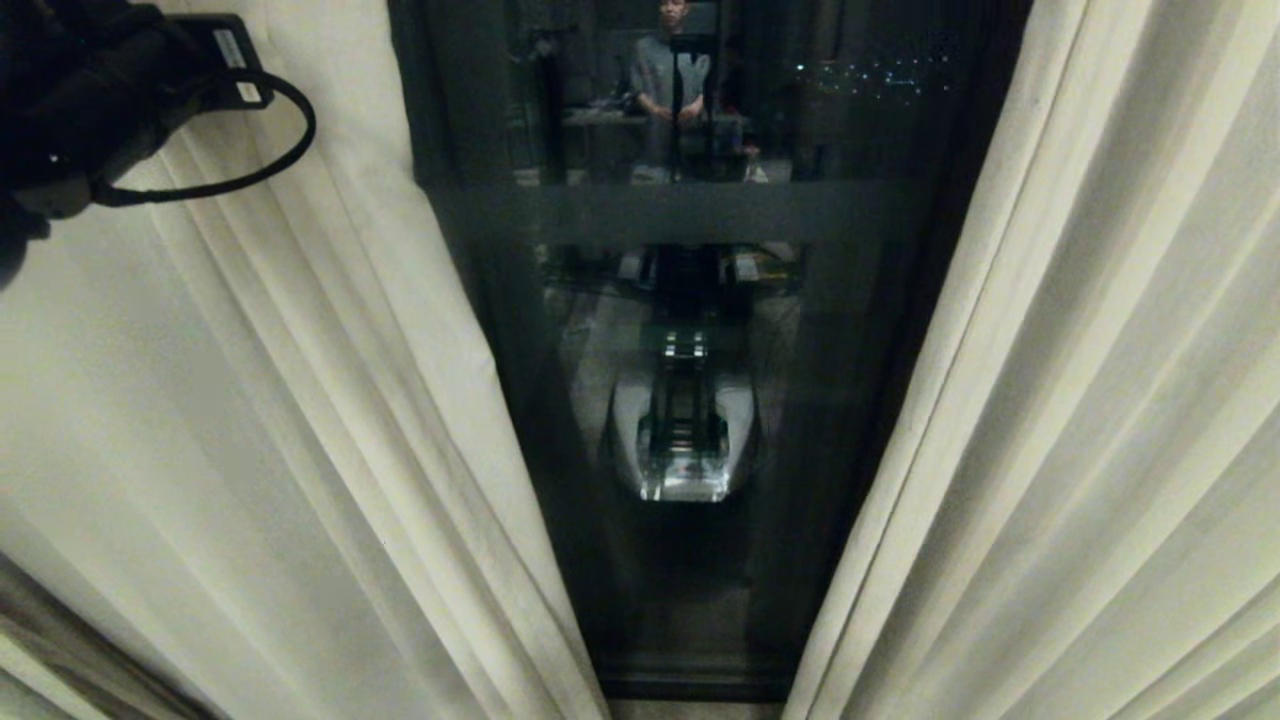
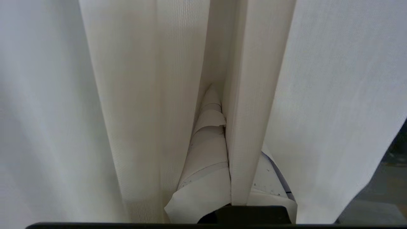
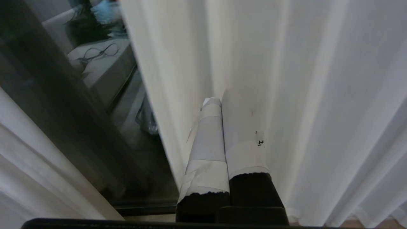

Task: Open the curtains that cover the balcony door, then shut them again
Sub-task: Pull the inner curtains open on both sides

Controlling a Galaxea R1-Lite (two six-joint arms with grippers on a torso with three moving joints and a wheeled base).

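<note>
- The curtains hung parted, the left panel (image 1: 250, 420) and right panel (image 1: 1080, 400) flanking the exposed balcony door (image 1: 690, 400).
- My left gripper (image 2: 227, 133) was clamped on one pleat of the left panel, taped fingers (image 2: 206, 152) pressed either side of the fold.
- My right gripper (image 3: 222, 127) sat closed on nothing, beside the right panel.
- I judged the thin fold could slide out during a sideways pull, because the hold caught only one pleat.

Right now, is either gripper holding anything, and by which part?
The left gripper is shut on a vertical pleat of the left curtain panel. The right gripper is shut beside the right panel, holding nothing.
</note>
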